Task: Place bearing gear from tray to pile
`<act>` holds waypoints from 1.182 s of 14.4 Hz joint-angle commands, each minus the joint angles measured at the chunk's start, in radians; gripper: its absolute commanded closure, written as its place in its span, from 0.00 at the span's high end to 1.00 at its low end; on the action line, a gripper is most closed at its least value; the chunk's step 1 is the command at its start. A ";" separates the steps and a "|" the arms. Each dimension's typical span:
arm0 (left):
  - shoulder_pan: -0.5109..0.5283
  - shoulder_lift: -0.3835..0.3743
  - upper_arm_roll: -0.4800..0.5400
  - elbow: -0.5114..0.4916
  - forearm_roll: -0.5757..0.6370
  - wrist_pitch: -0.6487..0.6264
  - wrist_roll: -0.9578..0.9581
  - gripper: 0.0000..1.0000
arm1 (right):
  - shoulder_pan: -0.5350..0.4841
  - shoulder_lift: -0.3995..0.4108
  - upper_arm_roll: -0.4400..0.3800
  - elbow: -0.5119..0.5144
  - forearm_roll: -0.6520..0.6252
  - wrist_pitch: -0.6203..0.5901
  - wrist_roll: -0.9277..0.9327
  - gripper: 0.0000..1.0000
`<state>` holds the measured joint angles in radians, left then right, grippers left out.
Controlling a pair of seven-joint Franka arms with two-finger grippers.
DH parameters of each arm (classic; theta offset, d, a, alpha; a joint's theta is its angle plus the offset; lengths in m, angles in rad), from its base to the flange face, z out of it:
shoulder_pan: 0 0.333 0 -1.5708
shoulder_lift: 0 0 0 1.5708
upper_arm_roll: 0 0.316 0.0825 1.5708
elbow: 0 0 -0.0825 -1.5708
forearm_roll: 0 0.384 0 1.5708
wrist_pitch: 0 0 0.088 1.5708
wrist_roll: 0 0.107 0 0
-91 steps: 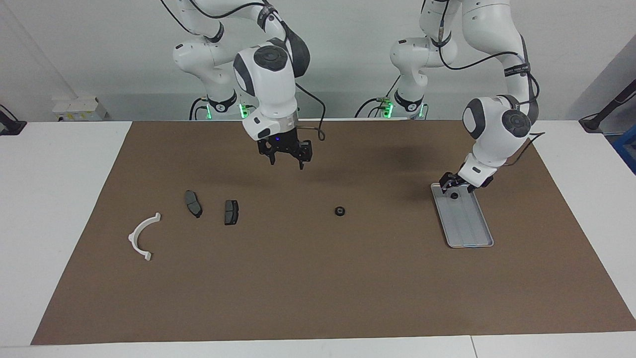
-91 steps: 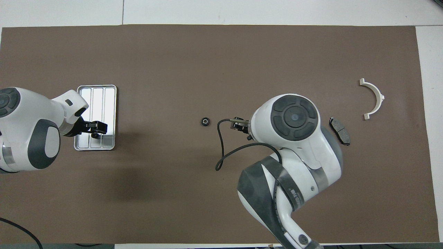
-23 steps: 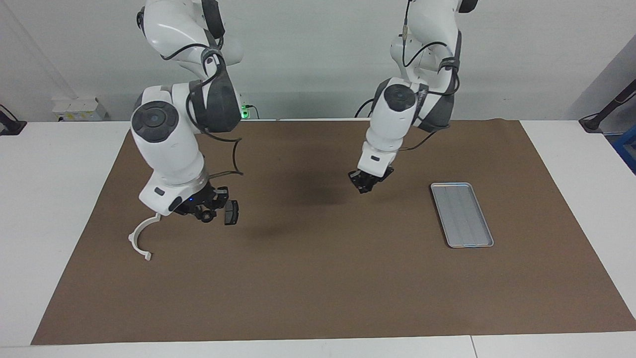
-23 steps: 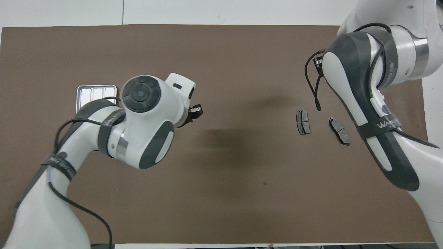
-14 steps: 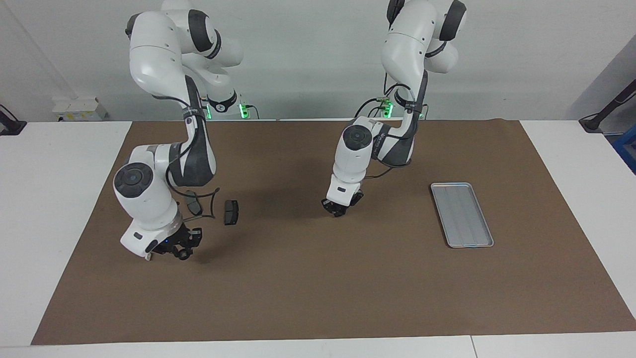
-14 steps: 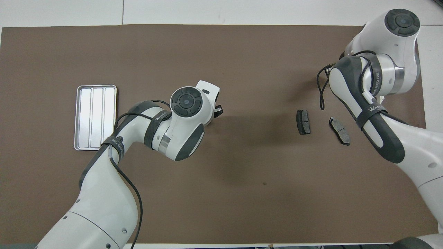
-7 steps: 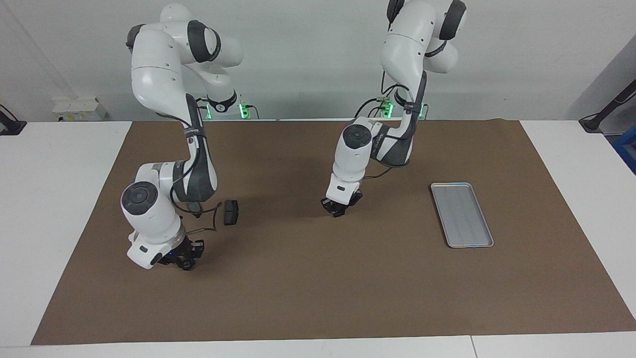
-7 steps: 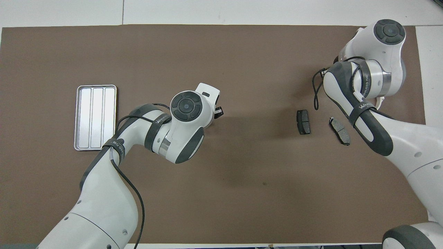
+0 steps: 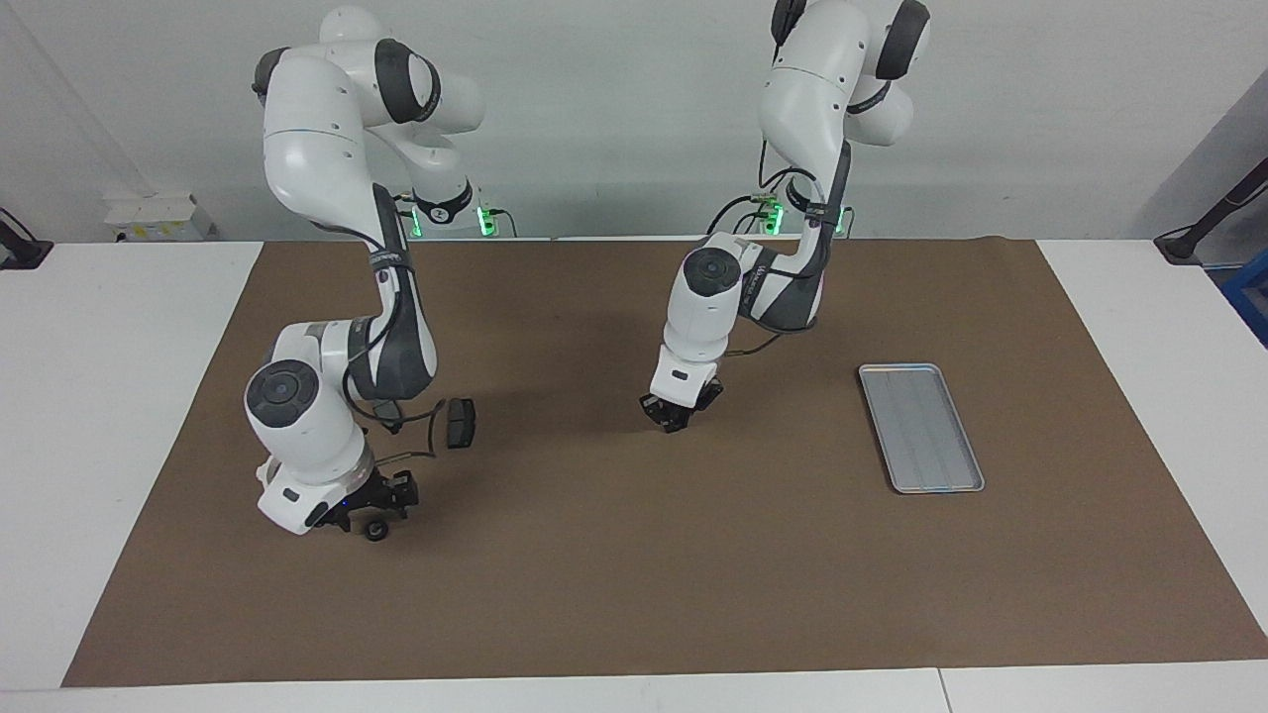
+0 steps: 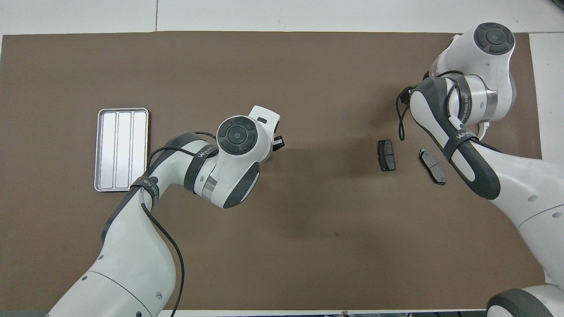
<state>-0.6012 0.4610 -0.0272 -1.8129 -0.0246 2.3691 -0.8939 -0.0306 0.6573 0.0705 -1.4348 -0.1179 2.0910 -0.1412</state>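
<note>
flat silver metal tray (image 9: pixel 921 426) empty | small black round bearing gear (image 9: pixel 374 531) on mat below right gripper (image 9: pixel 381 502), near pile; fingers apart | left gripper (image 9: pixel 679 414) low mid-mat; grip unreadable; second gear probably left

Large brown rectangular mat (image 9: pixel 634 594) (image 10: pixel 282 66) covers most of the white worktop (image 9: pixel 119 396) (image 10: pixel 308 13); bare white margins show at both ends and along the edge farthest from the robots. A seam line crosses the white surface at that edge. Small white box-like unit (image 9: pixel 158 216) sits on the worktop at the right arm's end, against the pale grey wall (image 9: pixel 614 119). Black bracket or clamp pieces at the worktop's two corners nearest the robots, one at each end (image 9: pixel 20 248) (image 9: pixel 1204 223). Blue object (image 9: pixel 1250 297), only partly in frame, past the left arm's end. Green indicator lights (image 9: pixel 483 220) glow low against the wall.
</note>
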 commanded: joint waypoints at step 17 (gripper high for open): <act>0.432 -0.392 0.013 -0.049 0.014 -0.537 0.528 1.00 | 0.540 -0.183 0.015 0.002 0.070 -0.180 1.037 1.00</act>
<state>-0.2503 0.1295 -0.0008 -1.8217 -0.0203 1.8755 -0.4830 0.4677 0.4776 0.0918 -1.4228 -0.0600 1.8776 0.8211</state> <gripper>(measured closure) 0.000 0.000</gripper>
